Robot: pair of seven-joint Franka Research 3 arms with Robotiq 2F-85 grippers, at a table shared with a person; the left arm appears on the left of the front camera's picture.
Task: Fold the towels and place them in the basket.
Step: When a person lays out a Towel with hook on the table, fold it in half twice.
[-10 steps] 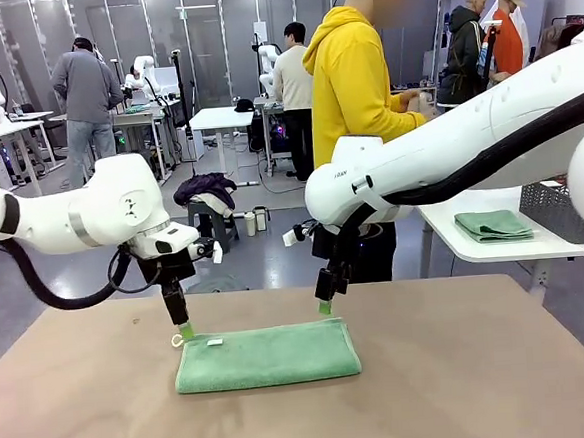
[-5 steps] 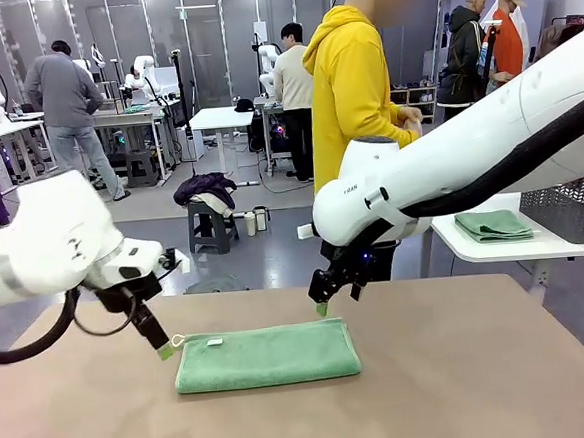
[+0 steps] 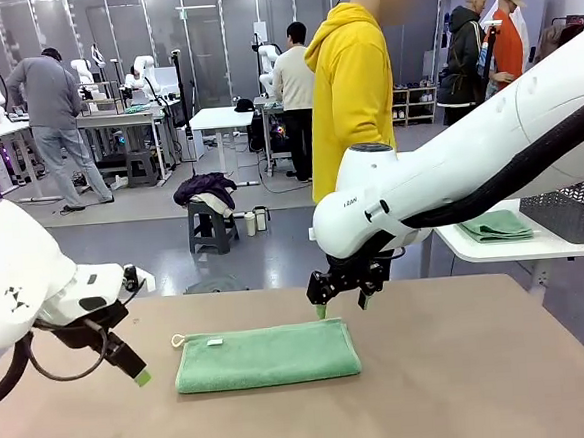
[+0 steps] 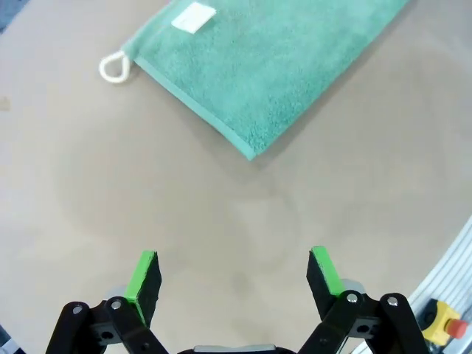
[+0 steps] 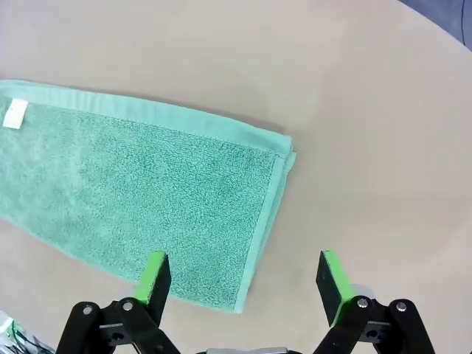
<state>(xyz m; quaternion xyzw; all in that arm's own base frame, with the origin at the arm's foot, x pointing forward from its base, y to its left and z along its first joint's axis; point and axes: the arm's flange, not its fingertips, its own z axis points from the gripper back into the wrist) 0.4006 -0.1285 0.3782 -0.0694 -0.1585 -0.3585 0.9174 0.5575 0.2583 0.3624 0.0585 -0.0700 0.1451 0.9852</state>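
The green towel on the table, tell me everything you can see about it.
The green towel is mint terry cloth, folded into a long flat strip with a stitched hem. It lies on the brown table, lengthwise across the front view. A small white loop sticks out at its far left corner, with a white label near it. The open right gripper hangs over its right end. The open left gripper is clear of it.

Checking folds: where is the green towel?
Front view: the green towel lies on the table, left pincer off its left end, right pincer above its right end.
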